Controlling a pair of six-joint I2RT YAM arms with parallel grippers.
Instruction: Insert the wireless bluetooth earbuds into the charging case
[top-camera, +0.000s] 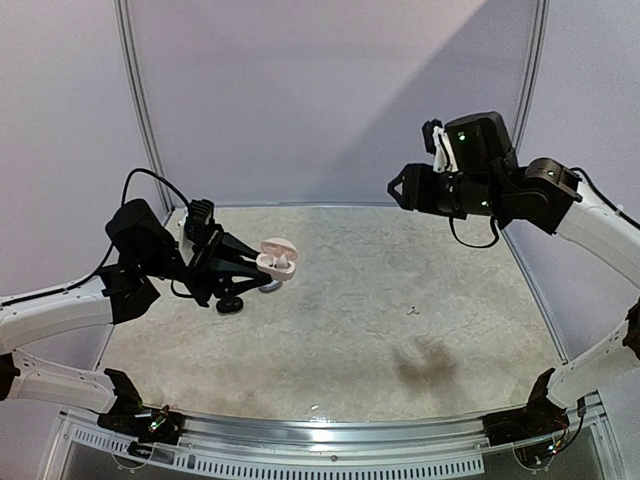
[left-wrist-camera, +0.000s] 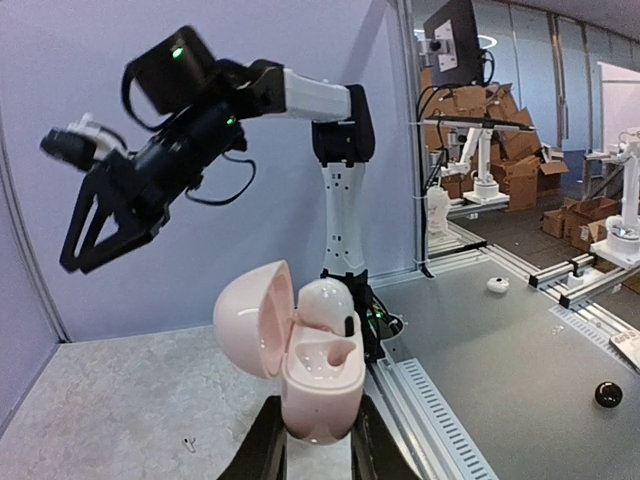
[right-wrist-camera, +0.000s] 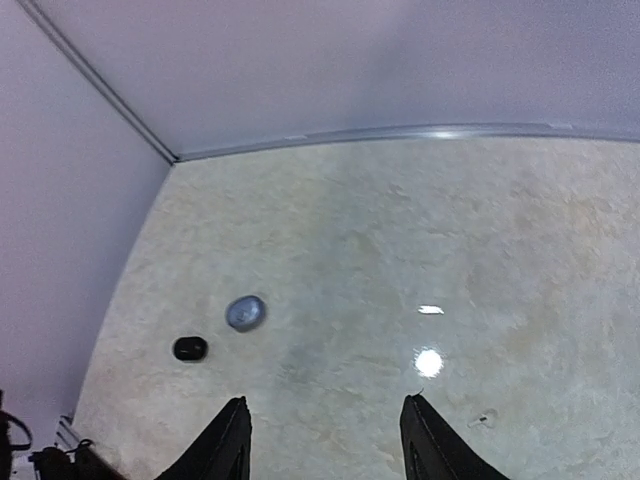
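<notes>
Risk one: loss of the charging case (left-wrist-camera: 320, 385). The left hand (left-wrist-camera: 318, 448) is clamped on the lower shell only, well above the bench (right-wrist-camera: 400, 250), with the lid hinged open to one side. In my judgement, a downward push from the other arm during insertion could pivot the smooth shell between the fingers or drive it out of the grip.

Risk two: the seated white earbud (left-wrist-camera: 325, 300). It stands in one socket, just beside the vacant socket (left-wrist-camera: 338, 352). With no lid closed over it, a tilt or jolt of the case could tip it out.

Risk three: supply. The right hand (right-wrist-camera: 325, 448) is raised above the bench, fingers apart, with nothing between them. No loose earbud is identifiable in any view, so the vacant socket cannot be filled until one is located. A wrong pick is likely if another small item is mistaken for an earbud.

Count:
- Charging case, pink, open, held: one.
- Earbud, white, in the case: one.
- Vacant socket: one.
- Black pebble-shaped item (right-wrist-camera: 190, 348) on the bench: one.
- Grey pebble-shaped item (right-wrist-camera: 245, 312) near it: one. What either contains cannot be told.
- Tiny pale speck (right-wrist-camera: 485, 418) on the bench, well apart from both: one; too small to identify.
- Hands: two.
</notes>
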